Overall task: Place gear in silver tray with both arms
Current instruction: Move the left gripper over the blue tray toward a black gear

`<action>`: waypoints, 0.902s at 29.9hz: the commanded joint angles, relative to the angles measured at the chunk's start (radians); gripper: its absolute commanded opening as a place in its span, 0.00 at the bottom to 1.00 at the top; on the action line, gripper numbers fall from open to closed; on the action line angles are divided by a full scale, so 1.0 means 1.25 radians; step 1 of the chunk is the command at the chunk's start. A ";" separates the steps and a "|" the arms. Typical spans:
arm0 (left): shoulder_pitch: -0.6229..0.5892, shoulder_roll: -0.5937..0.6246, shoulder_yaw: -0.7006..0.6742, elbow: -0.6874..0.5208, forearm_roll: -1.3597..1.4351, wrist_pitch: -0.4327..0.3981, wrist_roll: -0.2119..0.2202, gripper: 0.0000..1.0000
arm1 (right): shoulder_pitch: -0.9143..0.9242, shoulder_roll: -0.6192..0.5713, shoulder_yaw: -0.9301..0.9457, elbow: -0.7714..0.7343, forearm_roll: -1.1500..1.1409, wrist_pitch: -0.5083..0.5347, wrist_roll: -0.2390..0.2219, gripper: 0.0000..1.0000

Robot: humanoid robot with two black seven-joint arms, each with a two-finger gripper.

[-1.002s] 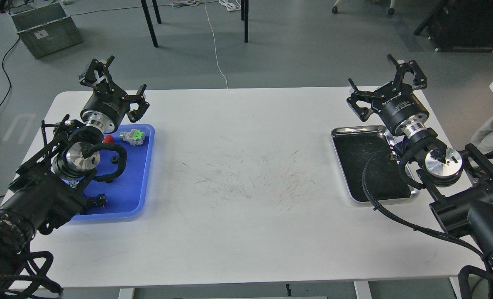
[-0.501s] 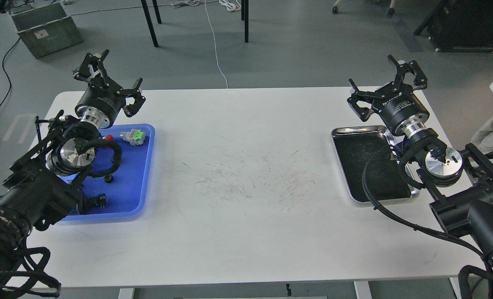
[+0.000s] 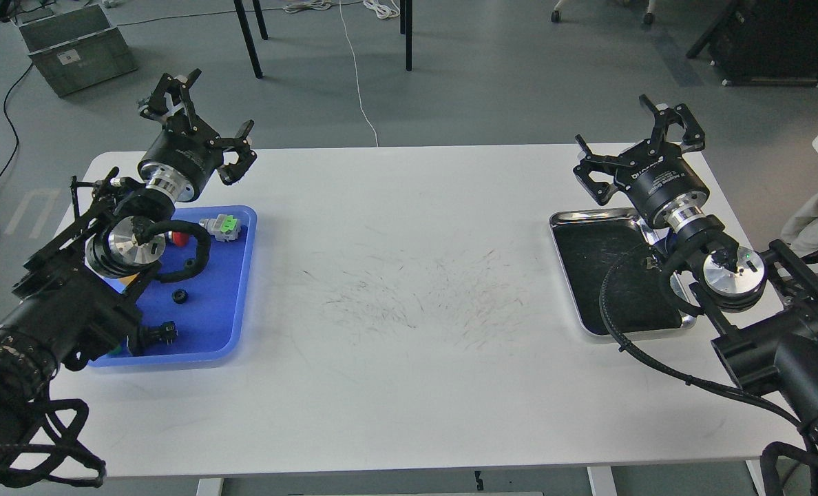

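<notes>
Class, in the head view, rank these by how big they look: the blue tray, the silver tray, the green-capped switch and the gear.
1. Blue tray
2. Silver tray, partly hidden by the right arm, so unsure
3. Green-capped switch
4. Gear

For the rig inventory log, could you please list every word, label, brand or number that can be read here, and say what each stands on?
None can be read.
White lettering on the body of the right tool: too small and blurred to read.
Pale label on the grey crate on the floor: too small to read.
Left tool, blue tray, silver tray: no text visible.
</notes>
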 commanded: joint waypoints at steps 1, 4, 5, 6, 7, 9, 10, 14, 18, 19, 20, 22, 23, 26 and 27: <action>-0.001 0.002 0.002 0.001 0.003 -0.005 0.003 1.00 | 0.000 0.000 0.007 0.000 0.001 0.003 0.001 0.99; -0.003 0.010 0.046 -0.002 0.003 -0.007 -0.001 1.00 | -0.001 0.000 0.008 0.003 0.001 0.011 0.001 0.99; -0.003 0.014 0.061 -0.006 0.002 -0.009 -0.002 1.00 | -0.001 0.000 0.010 0.002 0.001 0.016 0.001 0.99; -0.003 0.015 0.064 -0.008 0.002 -0.005 -0.002 1.00 | 0.000 0.000 0.012 0.002 0.001 0.019 0.001 0.99; -0.003 0.016 0.070 -0.009 0.002 -0.002 -0.002 1.00 | 0.000 0.000 0.012 0.003 0.001 0.019 0.002 0.99; -0.003 0.020 0.071 -0.015 0.003 -0.003 -0.001 1.00 | 0.000 -0.004 0.009 0.004 0.001 0.019 0.001 0.99; -0.002 0.026 0.071 -0.024 0.006 -0.001 0.002 1.00 | 0.000 -0.005 0.010 0.007 0.001 0.017 0.001 0.99; -0.002 0.088 0.119 -0.118 0.059 0.013 0.011 1.00 | 0.001 -0.007 0.012 0.007 0.001 0.017 0.001 0.99; -0.005 0.193 0.228 -0.228 0.067 0.034 0.017 1.00 | 0.001 -0.007 0.023 0.008 0.001 0.017 0.001 0.99; -0.010 0.225 0.257 -0.264 0.068 0.036 0.019 1.00 | 0.002 -0.009 0.024 0.008 0.001 0.017 -0.001 0.99; -0.015 0.265 0.292 -0.305 0.074 0.038 0.019 1.00 | 0.004 -0.010 0.023 0.008 0.001 0.016 -0.001 0.99; -0.030 0.339 0.348 -0.380 0.128 0.039 0.019 1.00 | 0.004 -0.017 0.018 0.008 0.001 0.015 -0.001 0.99; -0.037 0.372 0.368 -0.417 0.178 0.041 0.020 1.00 | 0.005 -0.018 0.017 0.007 0.001 0.014 -0.001 0.99; -0.041 0.457 0.378 -0.518 0.356 0.038 0.045 1.00 | 0.006 -0.018 0.012 0.005 0.000 0.014 -0.001 0.99; -0.040 0.492 0.378 -0.551 0.423 0.031 0.062 1.00 | 0.006 -0.018 0.011 0.005 0.000 0.014 -0.001 0.99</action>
